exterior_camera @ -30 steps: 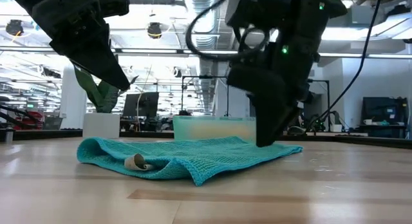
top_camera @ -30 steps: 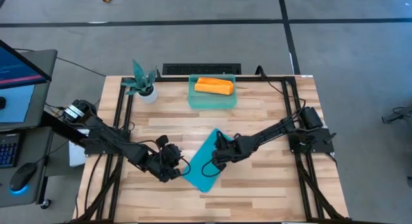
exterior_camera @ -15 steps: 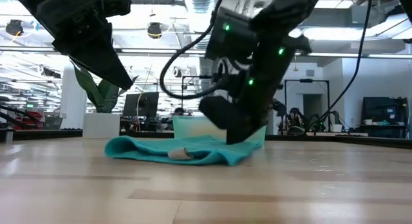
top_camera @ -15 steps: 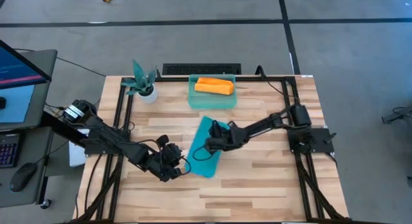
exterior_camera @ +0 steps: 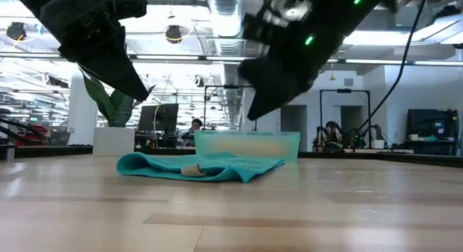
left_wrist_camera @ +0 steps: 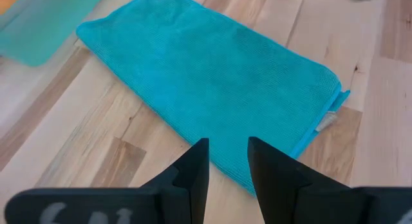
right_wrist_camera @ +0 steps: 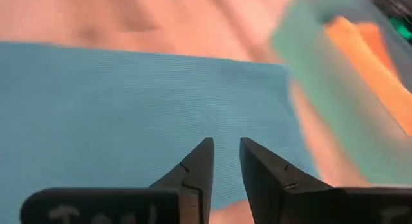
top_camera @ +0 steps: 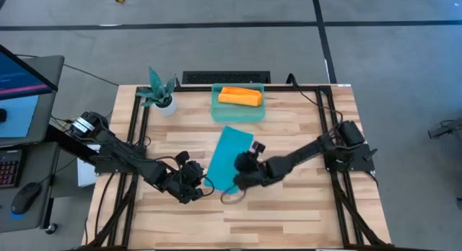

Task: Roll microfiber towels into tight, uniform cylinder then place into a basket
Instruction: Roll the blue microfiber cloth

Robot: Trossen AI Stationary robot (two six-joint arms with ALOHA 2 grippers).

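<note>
The teal-blue microfiber towel (top_camera: 227, 156) lies folded and flat on the wooden table between my two arms, a small tag (left_wrist_camera: 327, 121) at one corner. My left gripper (top_camera: 204, 185) hangs open just above the towel's near left edge (left_wrist_camera: 228, 163). My right gripper (top_camera: 237, 177) hovers open above the towel's near end (right_wrist_camera: 224, 163), well clear of it in the low view (exterior_camera: 253, 111). The orange-yellow towel (top_camera: 240, 97) lies rolled up inside the basket (top_camera: 216, 112) at the table's far side.
A teal potted plant (top_camera: 160, 92) stands at the far left, beside the basket. A dark keyboard (top_camera: 225, 78) sits just past the far edge. Black frame rails run along the left and right table sides. Bare wood lies near the front edge.
My right gripper dragged the teal towel toward the far edge, so the towel now lies closer to the basket. The gripper then rose off the cloth, rolled, and came back toward the near edge. My left arm kept still.
</note>
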